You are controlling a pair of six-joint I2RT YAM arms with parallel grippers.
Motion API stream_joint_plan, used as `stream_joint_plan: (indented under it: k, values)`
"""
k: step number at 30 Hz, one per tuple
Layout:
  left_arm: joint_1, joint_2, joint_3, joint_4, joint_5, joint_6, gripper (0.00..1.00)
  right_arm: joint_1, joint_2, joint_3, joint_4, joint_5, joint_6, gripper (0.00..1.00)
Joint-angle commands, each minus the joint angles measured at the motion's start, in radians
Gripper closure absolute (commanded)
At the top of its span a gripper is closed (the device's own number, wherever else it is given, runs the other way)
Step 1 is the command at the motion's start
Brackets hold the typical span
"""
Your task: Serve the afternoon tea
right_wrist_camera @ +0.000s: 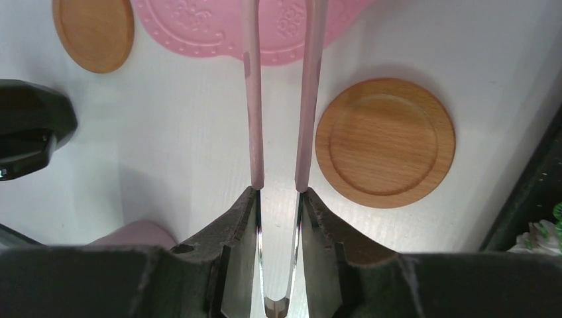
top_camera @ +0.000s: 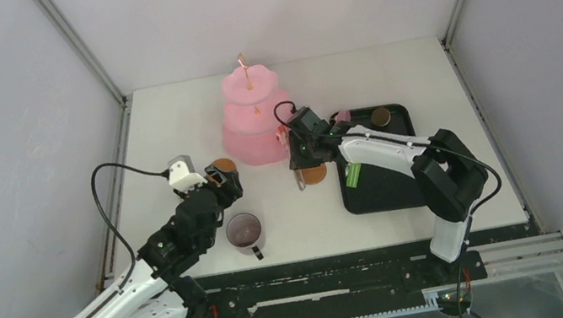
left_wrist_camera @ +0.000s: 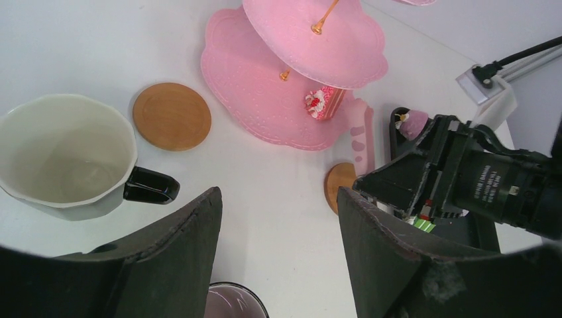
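the left arm is folded sharply, elbow out to the left, and the left gripper (left_wrist_camera: 278, 245) points nearly level with its fingers (left_wrist_camera: 173, 252) spread wide apart. the right arm folds at the elbow and reaches left; the right gripper (right_wrist_camera: 278, 199) pinches the tongs (right_wrist_camera: 252, 99).

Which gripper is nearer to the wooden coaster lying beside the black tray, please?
Right. The right gripper, shut on the tongs, hangs just beside that coaster; the left gripper is farther off, by the other coaster.
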Motion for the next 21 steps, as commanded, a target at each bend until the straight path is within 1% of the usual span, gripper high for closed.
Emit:
stream_joint_plan:
  k: [1, 9, 21]
  values:
    - [-0.006, -0.005, -0.021, 0.031, -0.031, 0.008, 0.31, 0.012, 0.042, 0.052, 0.045, -0.015, -0.012, 0.67]
    - [-0.007, -0.003, -0.024, 0.052, -0.028, 0.016, 0.31, -0.016, 0.12, 0.117, 0.045, -0.059, -0.012, 0.68]
    - [-0.005, 0.013, -0.016, 0.087, -0.035, 0.049, 0.3, -0.107, 0.235, 0.237, 0.021, -0.099, -0.022, 0.69]
